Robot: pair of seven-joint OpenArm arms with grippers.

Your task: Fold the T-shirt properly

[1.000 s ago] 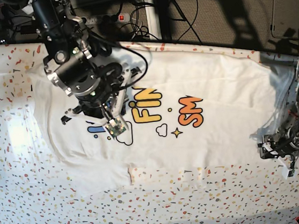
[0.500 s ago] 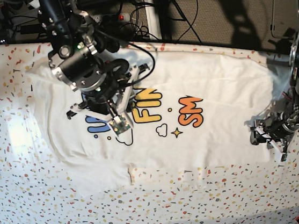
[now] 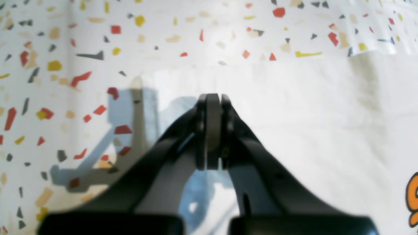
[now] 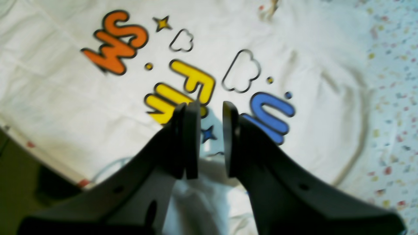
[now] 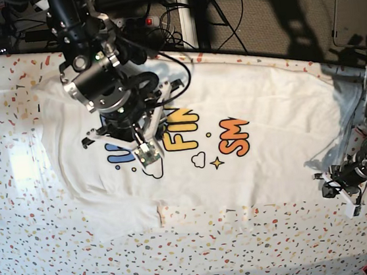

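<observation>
Left gripper [image 3: 212, 98], jaws pressed together on nothing, sits at the T-shirt [image 5: 268, 121] hem, four o'clock on the speckled table covering [image 5: 24, 248]; it was spread before. Right gripper [image 4: 209, 111], slightly parted, hovers over the print; dark floor at twelve.

One T-shirt [image 5: 263, 135]; two pincers, left pincer [image 3: 212, 98] and right pincer [image 4: 210, 109]; one speckled table covering [image 5: 20, 216].
</observation>
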